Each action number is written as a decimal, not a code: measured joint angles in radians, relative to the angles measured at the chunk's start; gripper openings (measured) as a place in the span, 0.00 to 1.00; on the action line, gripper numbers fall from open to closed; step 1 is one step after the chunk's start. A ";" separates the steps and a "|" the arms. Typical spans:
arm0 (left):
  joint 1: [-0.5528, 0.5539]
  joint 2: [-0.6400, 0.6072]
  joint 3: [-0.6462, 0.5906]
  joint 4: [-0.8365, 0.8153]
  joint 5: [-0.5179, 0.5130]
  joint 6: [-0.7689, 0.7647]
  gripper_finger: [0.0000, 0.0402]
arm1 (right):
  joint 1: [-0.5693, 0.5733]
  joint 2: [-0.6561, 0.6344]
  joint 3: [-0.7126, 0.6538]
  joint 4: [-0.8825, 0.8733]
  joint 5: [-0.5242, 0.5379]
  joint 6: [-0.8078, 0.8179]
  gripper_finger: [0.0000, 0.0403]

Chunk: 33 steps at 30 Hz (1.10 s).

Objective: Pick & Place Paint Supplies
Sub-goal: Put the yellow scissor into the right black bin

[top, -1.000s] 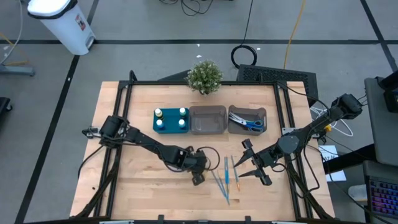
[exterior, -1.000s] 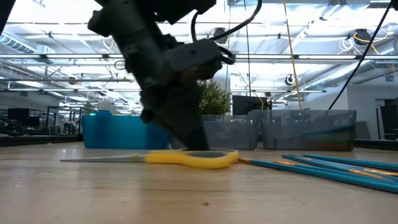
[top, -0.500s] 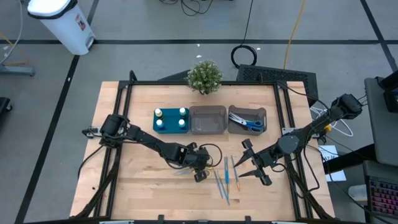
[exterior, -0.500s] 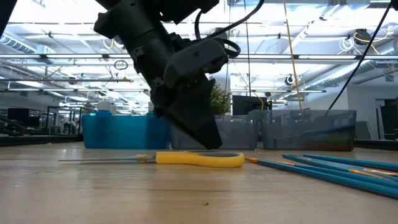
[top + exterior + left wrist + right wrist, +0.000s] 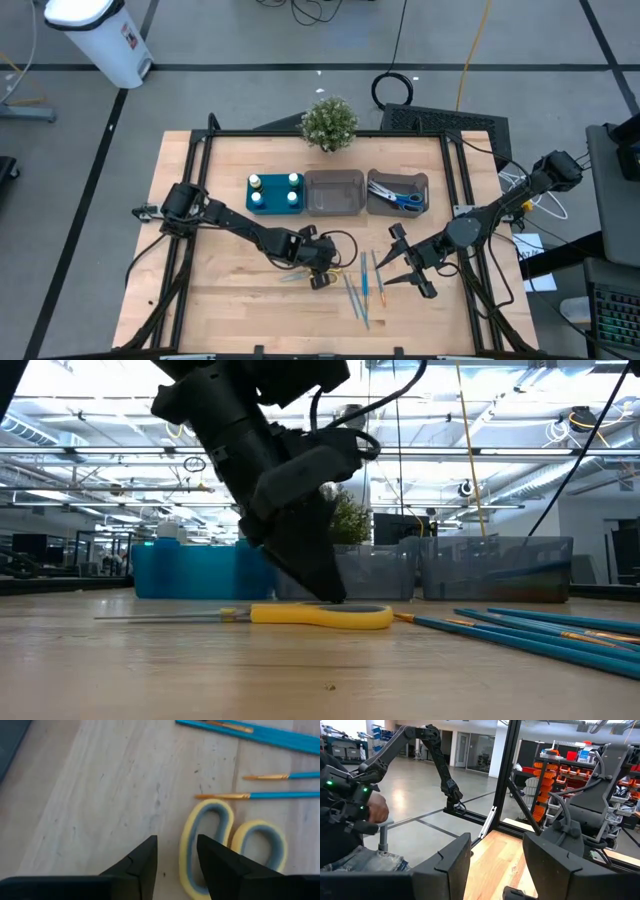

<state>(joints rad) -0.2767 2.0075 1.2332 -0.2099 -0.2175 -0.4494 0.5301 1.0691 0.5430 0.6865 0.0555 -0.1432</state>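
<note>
Moved, high view: left gripper [image 5: 321,272] is shifted slightly toward the brushes [image 5: 362,288], mid-table.
Low view: yellow scissors [image 5: 318,616] lie flat, unlifted.
Left wrist view: jaws parted, straddling the left rim of one handle loop.
Right gripper [image 5: 412,272]: parted, empty.
Risk: scissors may be pushed aside by a fingertip.

Teal tray [image 5: 274,204] at table rear. Two grey bins [image 5: 335,193] [image 5: 396,206] alongside it. Potted plant [image 5: 329,123] at rear edge. White trash can [image 5: 100,35] on floor.

Tray [image 5: 274,194], two bins [image 5: 335,193] along upper centre of the counter [image 5: 210,290]; scissors [image 5: 312,273] lower centre, brushes [image 5: 366,285] right of them.
</note>
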 joint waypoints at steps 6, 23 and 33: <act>-0.014 -0.002 -0.038 0.002 0.000 0.052 0.33 | 0.000 0.000 0.000 0.000 0.000 0.000 0.42; -0.014 -0.005 -0.067 -0.023 0.007 -0.037 0.31 | 0.000 0.000 0.000 -0.003 0.000 0.000 0.42; -0.014 -0.004 -0.066 -0.050 0.008 -0.061 0.27 | 0.000 0.000 0.000 -0.003 0.000 0.000 0.42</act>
<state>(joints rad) -0.2905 2.0037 1.1667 -0.2601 -0.2096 -0.5100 0.5298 1.0690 0.5432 0.6830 0.0555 -0.1432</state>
